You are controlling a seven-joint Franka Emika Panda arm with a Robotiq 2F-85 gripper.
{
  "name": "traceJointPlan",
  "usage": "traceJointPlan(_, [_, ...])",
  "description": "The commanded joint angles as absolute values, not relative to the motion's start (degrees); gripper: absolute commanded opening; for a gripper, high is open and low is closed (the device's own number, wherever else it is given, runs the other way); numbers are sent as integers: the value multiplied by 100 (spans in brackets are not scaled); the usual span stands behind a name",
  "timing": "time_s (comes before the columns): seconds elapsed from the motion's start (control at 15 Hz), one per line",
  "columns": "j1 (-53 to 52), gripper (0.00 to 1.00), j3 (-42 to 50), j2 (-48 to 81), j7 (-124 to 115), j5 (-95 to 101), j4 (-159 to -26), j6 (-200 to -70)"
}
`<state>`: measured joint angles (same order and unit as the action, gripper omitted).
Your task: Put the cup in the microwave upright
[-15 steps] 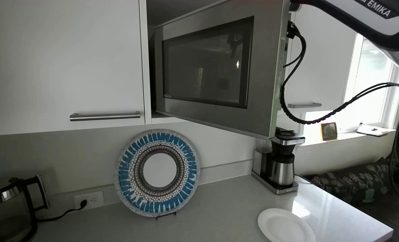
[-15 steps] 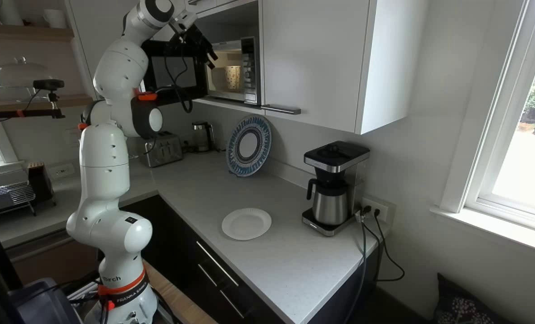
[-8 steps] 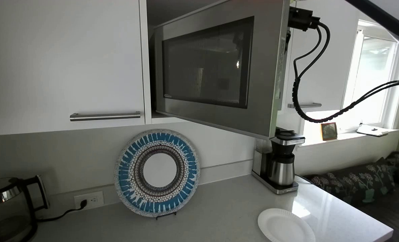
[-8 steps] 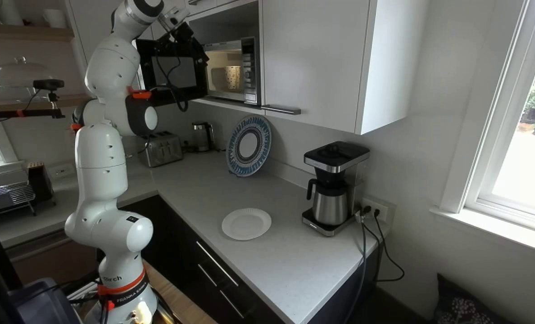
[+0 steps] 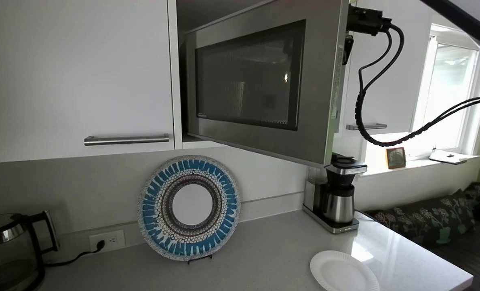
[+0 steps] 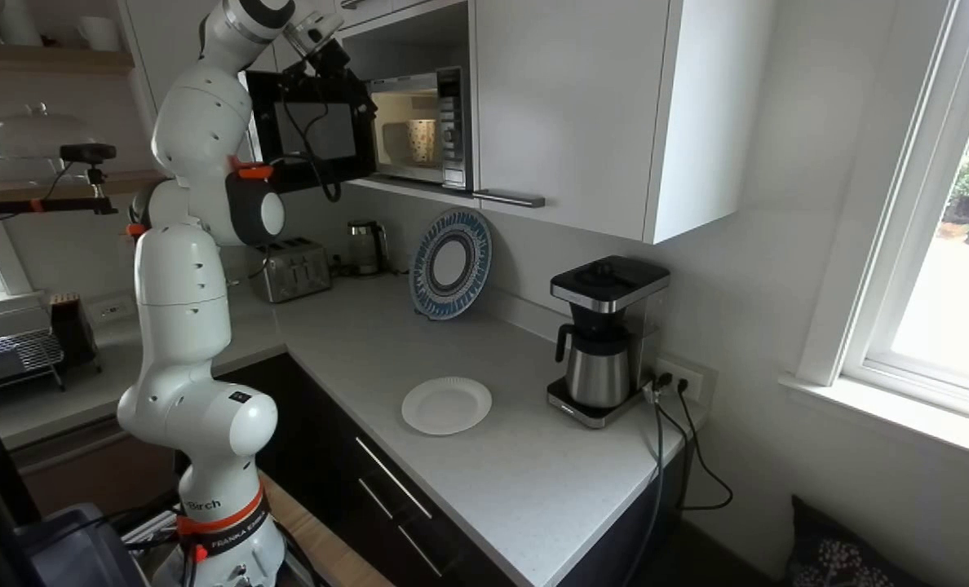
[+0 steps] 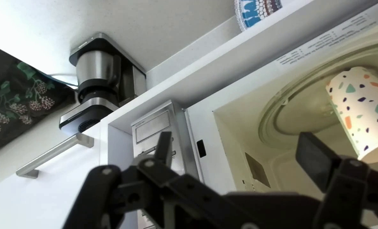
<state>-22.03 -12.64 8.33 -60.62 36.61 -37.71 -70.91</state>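
Already upright inside the silver-grey box-shaped microwave: a tapered white cup with coloured flecks

At the left of an exterior view rises the white jointed robot arm, its upper end bent toward the white wall cabinets. Next, toward the far corner of the pale grey counter, comes the shiny metal toaster, with the clear glass kettle to its right by the back edge. Above these, the microwave's door with a wide dark glass window stands open. On the door's inner side, near the opening, hangs the black two-finger gripper; its fingers are spread wide apart.

The cup is within the lit cavity, close to the opening's right edge as seen there, standing on the round glass turntable with its base down and its mouth up (the wrist view is turned over, so the mouth faces that view's lower right corner).

Farther along, the round blue-and-white patterned disc stands tilted at the counter's back edge, while the white round plate with a fluted rim lies flat near the front edge. Then comes the black-and-steel coffee maker, beside the corner where the back edge meets the right-hand end. At the far right is the white-framed window.
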Motion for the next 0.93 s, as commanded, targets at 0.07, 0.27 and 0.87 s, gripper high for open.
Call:
traceJointPlan(0.07, [-2291,100,-1295,457,-4815,4028,-3963,-6425])
traceJointPlan(0.27, [-2335,100,-1350,218,-3838,4213,-3982,-6502])
traceJointPlan(0.87, [-2377,100,-1443,-341,-2754,4180,-4055,-6997])
